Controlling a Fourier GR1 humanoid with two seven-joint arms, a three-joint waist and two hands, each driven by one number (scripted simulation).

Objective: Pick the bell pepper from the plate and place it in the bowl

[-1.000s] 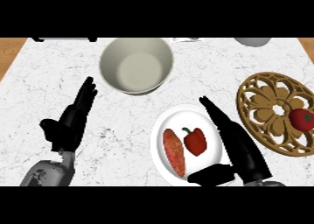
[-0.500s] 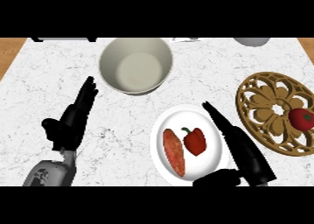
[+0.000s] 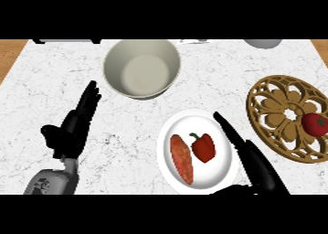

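A red bell pepper (image 3: 203, 146) lies on the white plate (image 3: 186, 124) at the lower middle, beside a long reddish sweet potato. The empty cream bowl (image 3: 141, 68) stands at the upper middle of the counter. My right hand (image 3: 248, 154) is open, its straight fingers stretched along the plate's right rim, just right of the pepper and apart from it. My left hand (image 3: 74, 126) rests open at the left, fingers up, below and left of the bowl.
A round wooden trivet (image 3: 282, 115) lies at the right with a red tomato (image 3: 316, 124) on it. A grey object (image 3: 262, 43) sits at the back right edge. Wood flooring shows beyond the counter's left and right sides.
My right hand has drawn back slightly toward the lower edge and shifted a little right. The pepper, plate, bowl and left hand have not moved.
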